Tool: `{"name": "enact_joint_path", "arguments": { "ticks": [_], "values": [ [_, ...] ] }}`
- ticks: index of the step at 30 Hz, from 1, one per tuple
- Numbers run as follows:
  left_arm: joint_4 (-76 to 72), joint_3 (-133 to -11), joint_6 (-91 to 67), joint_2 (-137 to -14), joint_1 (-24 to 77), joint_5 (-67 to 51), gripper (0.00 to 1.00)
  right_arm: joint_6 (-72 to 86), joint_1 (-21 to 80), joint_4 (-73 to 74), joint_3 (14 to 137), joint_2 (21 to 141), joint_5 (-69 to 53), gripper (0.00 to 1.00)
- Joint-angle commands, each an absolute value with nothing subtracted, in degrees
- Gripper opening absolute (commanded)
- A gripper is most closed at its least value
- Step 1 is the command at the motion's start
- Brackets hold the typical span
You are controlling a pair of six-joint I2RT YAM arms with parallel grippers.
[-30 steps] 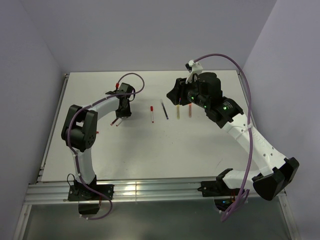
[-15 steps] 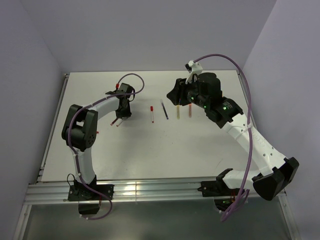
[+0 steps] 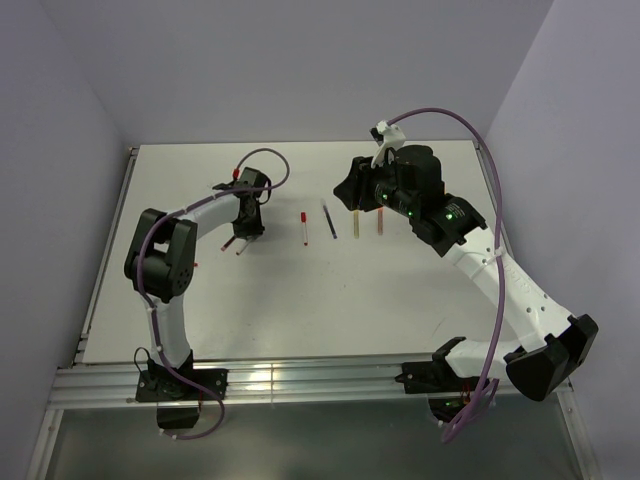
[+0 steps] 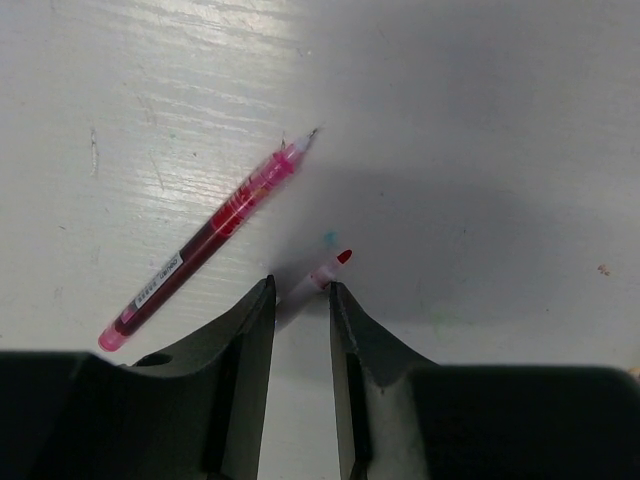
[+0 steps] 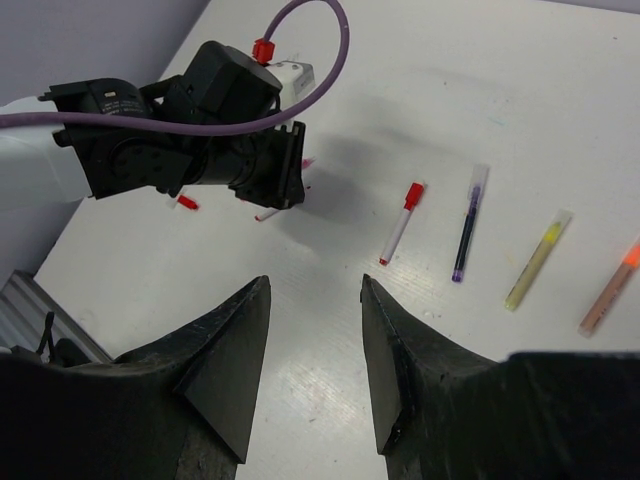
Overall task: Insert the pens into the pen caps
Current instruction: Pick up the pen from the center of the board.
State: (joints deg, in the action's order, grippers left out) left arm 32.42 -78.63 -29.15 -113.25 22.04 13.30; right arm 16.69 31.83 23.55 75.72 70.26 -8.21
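The white worktop [image 3: 300, 300] carried everything. Above it the right tool [image 5: 315, 285] hung partly open and empty, well apart from the work. The left tool [image 4: 300, 288], the nearer one, stood low with jaws narrowly parted, pinching nothing. Just left of it lay a pink pen [image 4: 205, 240], slanting up and rightward. Between the jaws sat the near end of a red-tipped white piece [image 4: 328, 268], pen or cap I could not tell. Its long axis ran away from the tool, roughly parallel to the pink pen.

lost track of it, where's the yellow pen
In the right wrist view the yellow pen lies at right, between the dark pen and the orange pen.
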Motion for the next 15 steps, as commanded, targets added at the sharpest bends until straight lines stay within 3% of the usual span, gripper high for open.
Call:
{"name": "enact_joint_path", "arguments": {
  "ticks": [1, 10, 15],
  "values": [
    [32.87, -78.4, -30.06, -114.17, 23.11, 13.27, 0.33, 16.61, 31.46, 21.36, 75.94, 69.43, -8.09, 0.49],
    [32.69, -77.08, -31.99, -115.22, 24.7, 13.45, 0.29, 16.44, 31.38, 21.36, 75.67, 68.82, -7.65, 0.48],
    [32.17, -76.29, -33.13, -115.66, 25.4, 12.92, 0.19, 16.44, 31.38, 21.62, 76.02, 69.17, -7.73, 0.47]
  ]
}}
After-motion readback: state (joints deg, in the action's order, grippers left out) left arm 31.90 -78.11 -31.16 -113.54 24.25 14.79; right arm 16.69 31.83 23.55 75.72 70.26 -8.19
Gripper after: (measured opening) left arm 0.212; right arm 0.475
